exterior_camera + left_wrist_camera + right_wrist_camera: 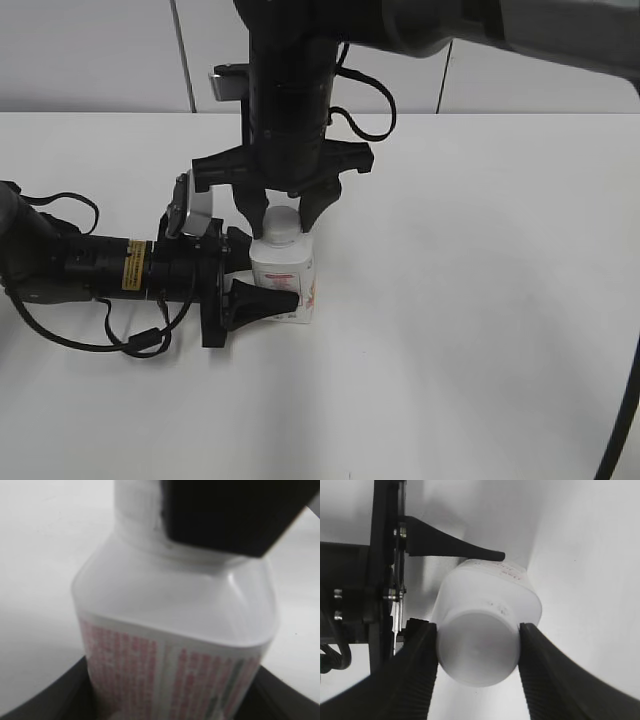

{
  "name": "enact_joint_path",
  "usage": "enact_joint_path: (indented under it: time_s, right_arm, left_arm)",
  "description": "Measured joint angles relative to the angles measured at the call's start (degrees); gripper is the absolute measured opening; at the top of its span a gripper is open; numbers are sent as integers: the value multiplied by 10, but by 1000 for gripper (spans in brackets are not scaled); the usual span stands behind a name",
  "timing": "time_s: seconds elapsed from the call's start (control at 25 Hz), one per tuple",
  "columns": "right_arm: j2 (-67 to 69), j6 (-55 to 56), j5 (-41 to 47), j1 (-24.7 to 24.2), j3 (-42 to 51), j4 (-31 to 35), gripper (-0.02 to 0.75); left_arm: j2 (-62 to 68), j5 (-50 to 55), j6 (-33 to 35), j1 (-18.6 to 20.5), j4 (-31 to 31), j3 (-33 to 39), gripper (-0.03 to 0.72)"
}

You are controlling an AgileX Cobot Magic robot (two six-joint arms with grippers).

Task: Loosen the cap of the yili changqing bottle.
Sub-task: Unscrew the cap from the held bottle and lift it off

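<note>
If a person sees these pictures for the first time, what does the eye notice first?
First, the small white bottle standing left of the table's centre, held from two directions. The right gripper comes from above, its fingers on both sides of the cap. The left gripper lies along the table and clamps the bottle's body.

- Your left arm [90, 268]: black cylindrical body, yellow warning sticker left of the bottle [283, 278], black cables looped beside it.
- Left gripper [262, 285]: black pointed fingers on a flat black plate, silver screws showing.
- Your right arm [290, 90] above the bottle: black barrel, grey upper link, black cable.
- Right gripper [477, 652]: black ribbed finger pads.
</note>
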Motion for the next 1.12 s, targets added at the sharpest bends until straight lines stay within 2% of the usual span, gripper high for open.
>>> enact_joint_path:
  time_s: [0.2, 0.52, 0.64, 1.12]
  right_arm:
    - [0, -152, -4, -1, 0, 0, 397]
    - [0, -568, -9, -1, -2, 4, 397]
    - [0, -691, -8, -1, -2, 5, 397]
    - [0, -900, -5, -1, -3, 0, 397]
  left_arm:
    - [0, 1, 0, 0, 0, 0, 433]
    - [0, 2, 3, 0, 1, 0, 424]
    - [0, 2, 4, 0, 1, 0, 416]
    - [0, 4, 4, 0, 0, 0, 400]
